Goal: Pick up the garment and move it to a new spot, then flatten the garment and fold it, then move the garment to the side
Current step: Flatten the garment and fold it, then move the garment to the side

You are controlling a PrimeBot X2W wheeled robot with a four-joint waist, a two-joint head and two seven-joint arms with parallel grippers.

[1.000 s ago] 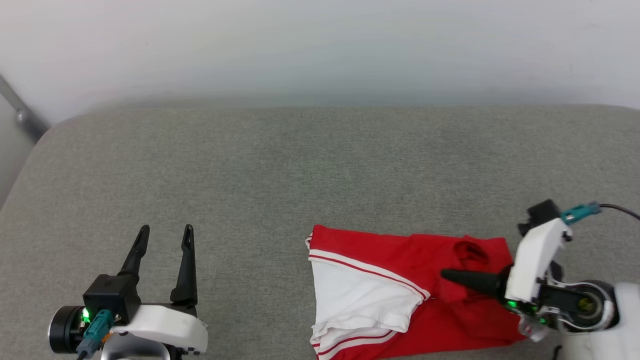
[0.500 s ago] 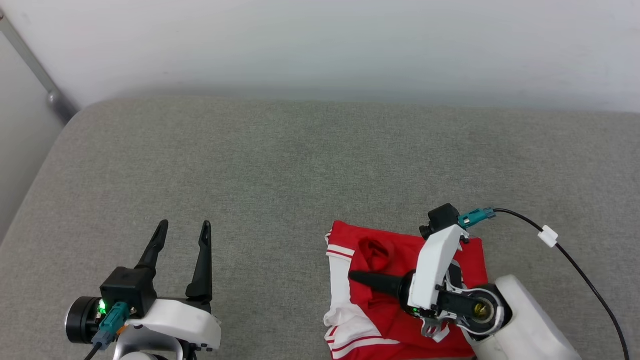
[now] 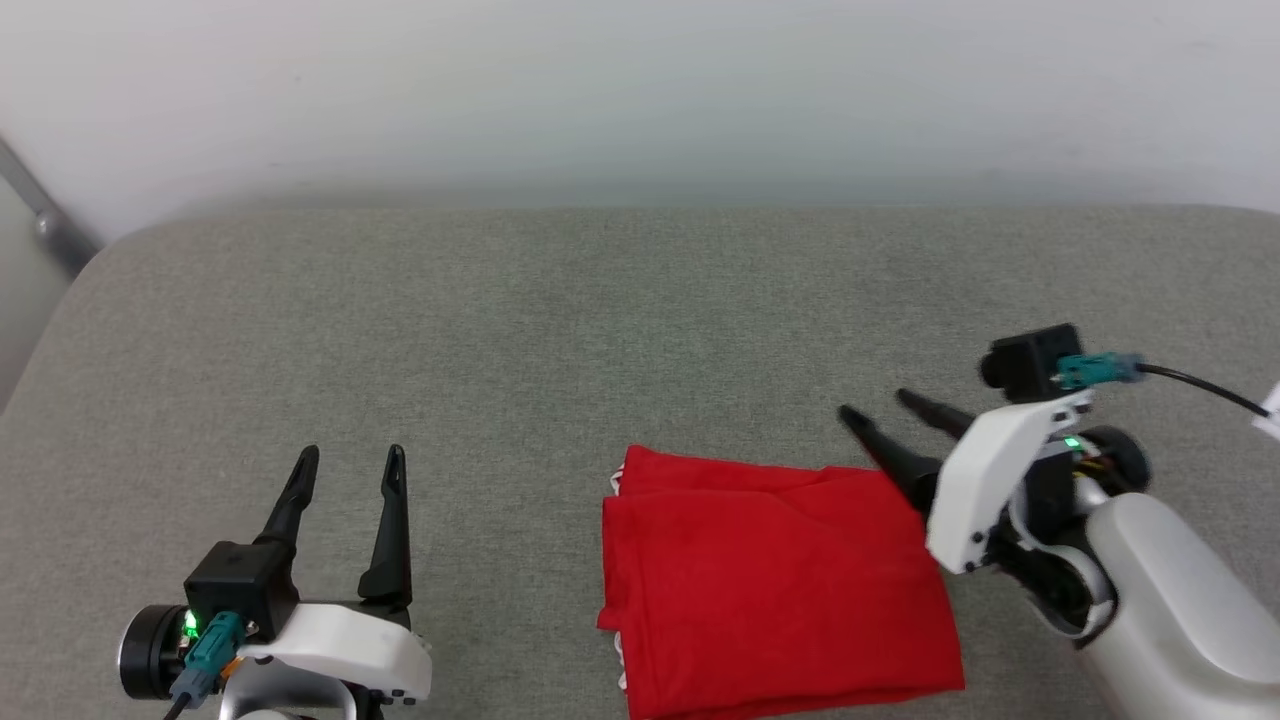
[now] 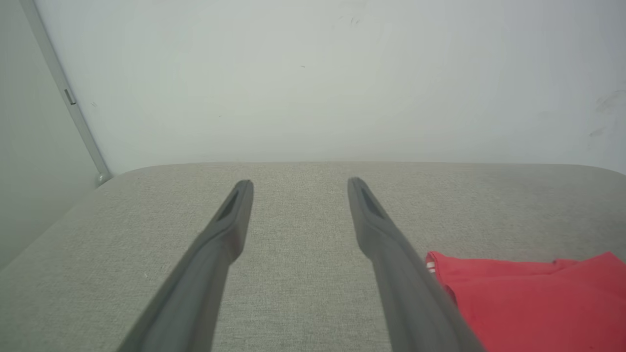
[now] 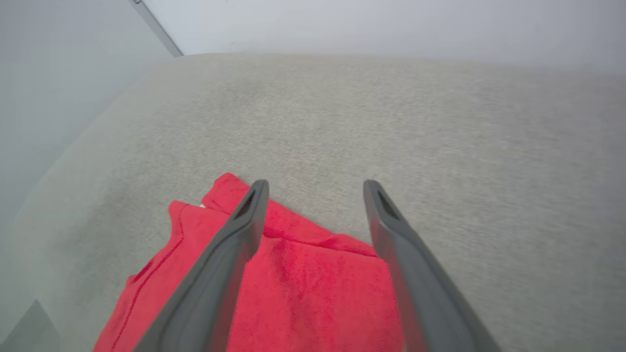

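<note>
The garment (image 3: 775, 580) lies folded into a red rectangle on the grey cushion (image 3: 560, 330), with a sliver of white trim at its left edge. It also shows as red cloth (image 4: 528, 303) at the lower right of the left wrist view and beneath the fingers in the right wrist view (image 5: 303, 288). My right gripper (image 3: 880, 408) hangs open just past the garment's far right corner, nothing between its fingers. My left gripper (image 3: 350, 455) rests open at the lower left, well clear of the cloth.
A pale wall (image 3: 640, 90) rises behind the cushion. A grey metal bar (image 3: 45, 225) slants down at the far left. A black cable (image 3: 1200, 388) trails from the right wrist.
The right gripper has let go of the cloth, opened and drawn back to the right. The red half now lies folded over, covering the white sleeve. The left arm has stayed put.
</note>
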